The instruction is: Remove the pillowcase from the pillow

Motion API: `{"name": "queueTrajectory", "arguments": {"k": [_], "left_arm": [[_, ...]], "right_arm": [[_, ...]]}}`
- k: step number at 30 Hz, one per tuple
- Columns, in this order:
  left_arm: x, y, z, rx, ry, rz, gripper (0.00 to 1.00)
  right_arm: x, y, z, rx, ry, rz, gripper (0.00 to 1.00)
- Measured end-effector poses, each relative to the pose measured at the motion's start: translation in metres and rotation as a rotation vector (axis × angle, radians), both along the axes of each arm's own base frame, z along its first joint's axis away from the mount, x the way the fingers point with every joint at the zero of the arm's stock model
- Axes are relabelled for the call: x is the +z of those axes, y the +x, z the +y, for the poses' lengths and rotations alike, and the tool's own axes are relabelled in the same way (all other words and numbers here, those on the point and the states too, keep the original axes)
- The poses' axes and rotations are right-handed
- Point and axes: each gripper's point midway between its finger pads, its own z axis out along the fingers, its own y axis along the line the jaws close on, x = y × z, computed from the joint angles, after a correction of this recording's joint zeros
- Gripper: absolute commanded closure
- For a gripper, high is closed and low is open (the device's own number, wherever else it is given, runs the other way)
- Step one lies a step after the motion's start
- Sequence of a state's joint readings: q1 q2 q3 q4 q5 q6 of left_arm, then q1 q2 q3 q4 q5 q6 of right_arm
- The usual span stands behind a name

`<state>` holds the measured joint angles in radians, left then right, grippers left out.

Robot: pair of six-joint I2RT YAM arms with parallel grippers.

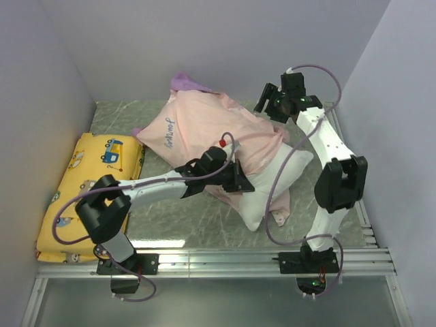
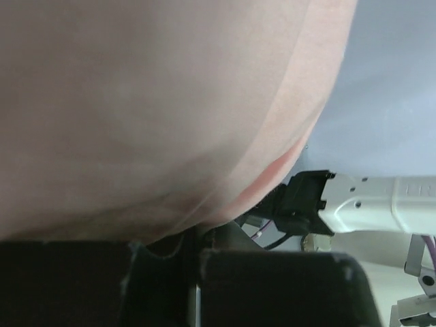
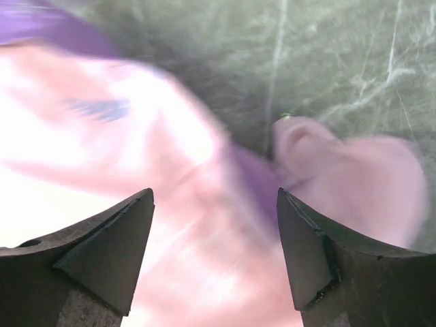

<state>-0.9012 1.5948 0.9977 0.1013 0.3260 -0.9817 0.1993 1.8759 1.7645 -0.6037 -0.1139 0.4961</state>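
- The pillow [image 1: 276,182] lies on the green marbled table [image 1: 197,228], roughly mid-table. Its long axis runs on a diagonal, from far-left to near-right.
- The pillowcase [image 1: 204,126] covers the far-left part of the pillow and shows its paler pink side, with dark lettering near the left edge. A scrap of purple pokes out at the far tip.
- The near-right end of the pillow is bare white and points toward the base of the right arm, with a small tag at its near edge.
- The left gripper [image 1: 238,182] sits at the hem where pink fabric meets white pillow. In the left wrist view its fingers [image 2: 272,286] are drawn nearly together, and creases in the pillowcase [image 2: 150,109] run down into the slit between them (so it is pinching the fabric).
- The right gripper [image 1: 267,103] hangs over the far-right edge of the pillowcase. Its own camera is blurred but shows its fingers [image 3: 109,252] spread wide with nothing between them, above pink cloth [image 3: 102,150] and a strip of table [image 3: 340,54].
- A yellow cushion [image 1: 88,184] with printed vehicles lies along the left side, apart from the pillow.
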Motion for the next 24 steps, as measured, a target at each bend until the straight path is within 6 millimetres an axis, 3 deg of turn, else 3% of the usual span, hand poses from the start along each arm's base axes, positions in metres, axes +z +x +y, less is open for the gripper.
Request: {"name": "queueTrajectory", "arguments": {"k": [4, 6, 7, 10, 11, 14, 18, 24], "left_arm": [[0.001, 0.006, -0.027, -0.041, -0.023, -0.002, 0.97], [0.002, 0.007, -0.037, -0.056, -0.033, -0.002, 0.86], [0.002, 0.008, -0.040, -0.062, -0.037, -0.001, 0.74], [0.006, 0.009, -0.046, -0.072, -0.048, -0.004, 0.54], [0.009, 0.010, -0.047, -0.074, -0.053, -0.008, 0.41], [0.020, 0.012, -0.051, -0.070, -0.065, -0.029, 0.30], [0.035, 0.018, -0.047, -0.047, -0.073, -0.056, 0.26], [0.065, 0.046, -0.018, 0.057, -0.071, -0.102, 0.26]], "right_arm": [[0.047, -0.023, -0.003, -0.007, 0.033, -0.090, 0.18], [0.067, -0.041, -0.004, -0.008, 0.052, -0.129, 0.18], [0.076, -0.050, -0.006, -0.008, 0.060, -0.148, 0.17], [0.094, -0.076, -0.010, -0.007, 0.082, -0.202, 0.17], [0.096, -0.086, -0.011, -0.006, 0.090, -0.216, 0.17], [0.093, -0.120, -0.017, -0.008, 0.102, -0.242, 0.17], [0.084, -0.162, -0.023, -0.009, 0.114, -0.274, 0.17], [0.065, -0.216, -0.019, 0.021, 0.106, -0.328, 0.17]]}}
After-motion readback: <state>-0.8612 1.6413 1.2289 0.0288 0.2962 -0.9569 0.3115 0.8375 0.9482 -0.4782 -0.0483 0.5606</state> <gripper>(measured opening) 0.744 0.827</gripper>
